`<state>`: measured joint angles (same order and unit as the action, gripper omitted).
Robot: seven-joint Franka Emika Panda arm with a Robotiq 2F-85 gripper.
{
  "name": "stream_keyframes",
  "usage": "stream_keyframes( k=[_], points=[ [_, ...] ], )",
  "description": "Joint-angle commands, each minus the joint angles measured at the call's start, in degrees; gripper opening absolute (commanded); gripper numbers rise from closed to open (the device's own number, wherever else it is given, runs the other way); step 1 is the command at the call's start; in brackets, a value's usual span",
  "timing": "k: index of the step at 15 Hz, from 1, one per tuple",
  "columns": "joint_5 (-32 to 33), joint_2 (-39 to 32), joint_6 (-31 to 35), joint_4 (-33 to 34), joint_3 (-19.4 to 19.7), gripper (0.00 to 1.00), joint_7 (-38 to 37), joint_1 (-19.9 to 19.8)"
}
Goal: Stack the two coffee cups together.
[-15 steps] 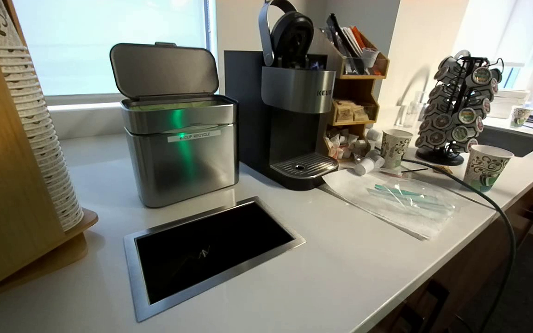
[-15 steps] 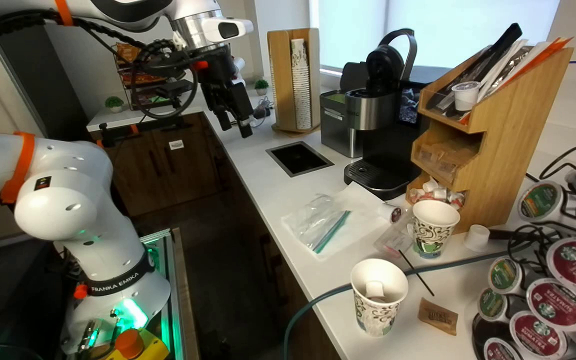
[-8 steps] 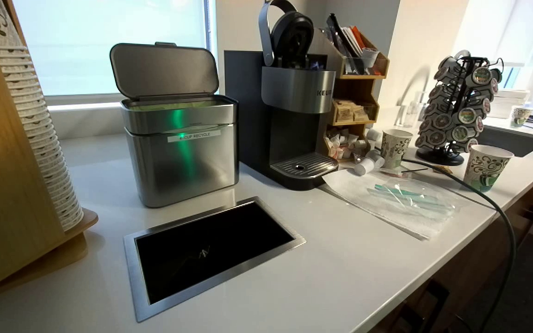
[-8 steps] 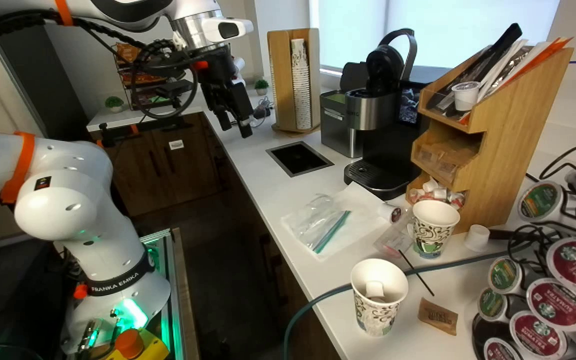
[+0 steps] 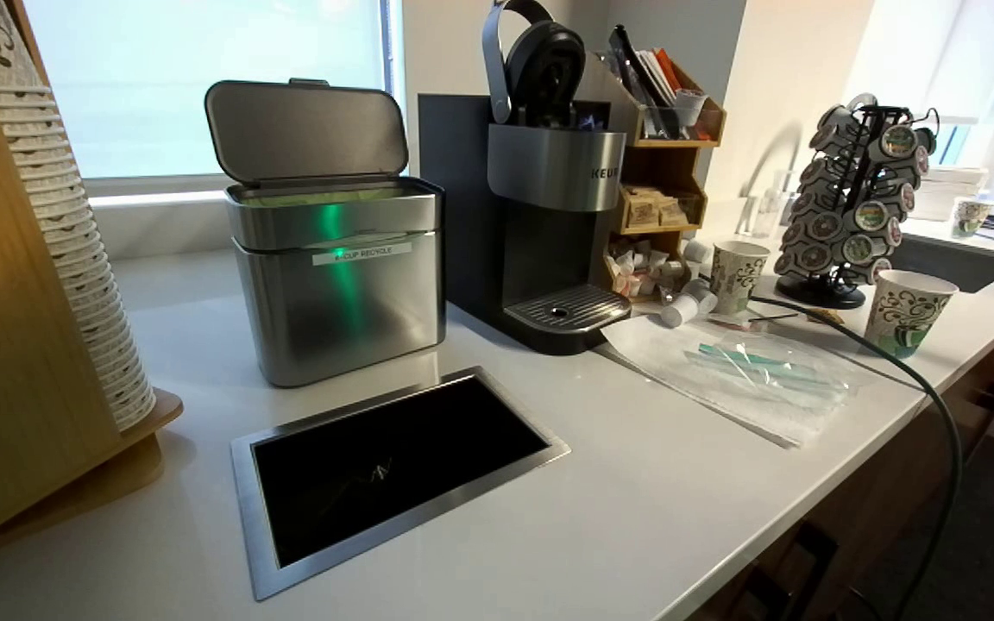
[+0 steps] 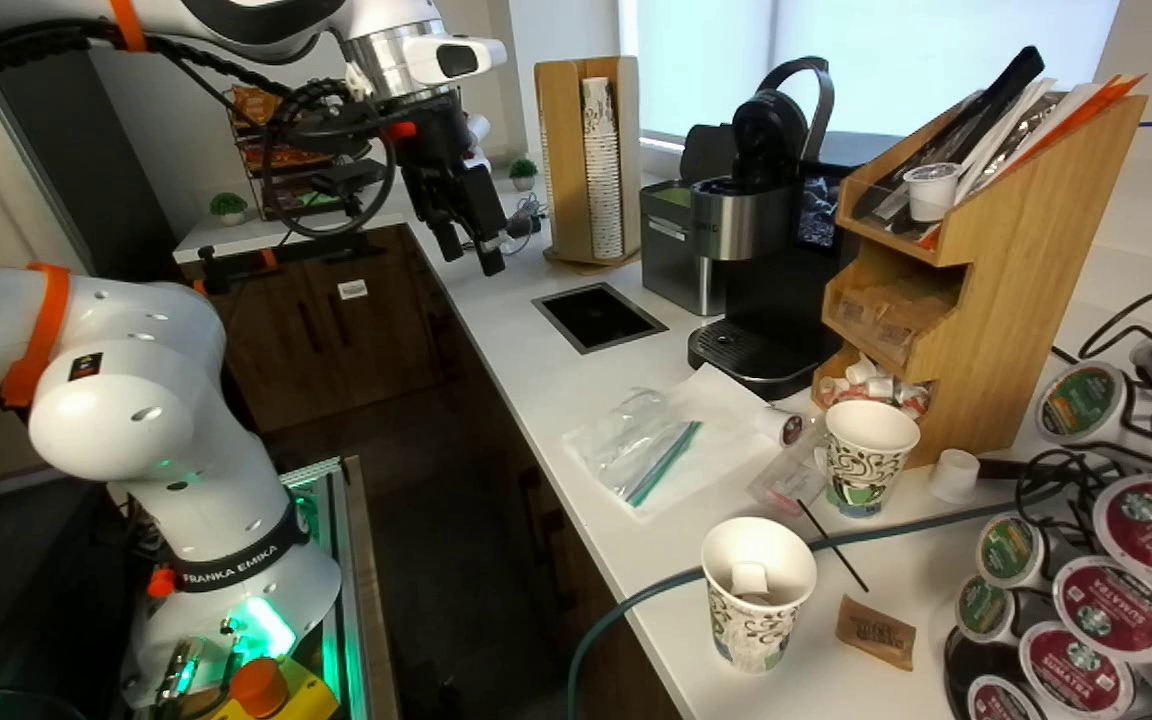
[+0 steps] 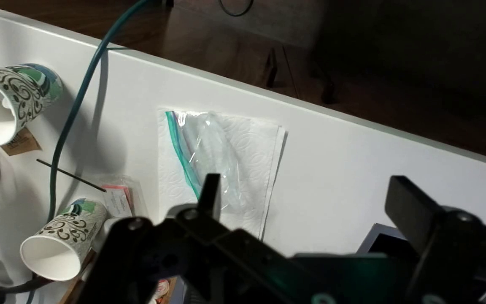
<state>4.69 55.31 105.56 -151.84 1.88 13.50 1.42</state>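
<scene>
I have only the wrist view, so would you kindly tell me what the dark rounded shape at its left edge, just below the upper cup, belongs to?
Observer: It looks like the base of a wire rack loaded with coffee pods.
Operator: Thank you. The upper cup and lower cup look tilted here; are they?
Observer: No, both exterior views show them standing upright on the counter.
Operator: And are there other paper cups outside my view?
Observer: Yes, including a nested stack in the wooden dispenser.
</scene>
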Motion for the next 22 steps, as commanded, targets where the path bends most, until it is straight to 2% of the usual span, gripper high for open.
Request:
stream_keyframes(
  k=[1, 7, 9, 13, 14, 15, 16, 18, 19, 20, 22],
  points=[
    [0.5, 0.0, -0.2, 0.2, 0.5, 1.0, -0.5, 0.8],
    [0.5, 0.0, -0.2, 0.2, 0.5, 1.0, -0.5, 0.8],
    [4.1, 1.4, -0.7, -0.4, 0.5, 1.0, -3.0, -3.0],
    [16.3, 1.4, -1.2, 0.3, 6.3, 1.0, 0.0, -10.3],
    [18.8, -0.9, -0.7, 1.3, 9.4, 1.0, 1.9, -11.9],
    [20.0, -1.2, -1.1, 1.4, 11.7, 1.0, 3.5, -12.6],
    [20.1, -3.0, -0.5, 1.9, 15.7, 1.0, 6.7, -12.6],
    [16.9, -3.9, -0.5, 3.2, 21.3, 1.0, 9.4, -12.7],
    [18.4, -1.5, -0.1, 1.0, 17.3, 1.0, 6.8, -13.2],
    [18.3, -1.9, 0.0, 1.3, 18.9, 1.0, 7.7, -13.4],
    [18.4, -1.9, 0.0, 1.3, 18.5, 1.0, 7.6, -13.3]
  ],
)
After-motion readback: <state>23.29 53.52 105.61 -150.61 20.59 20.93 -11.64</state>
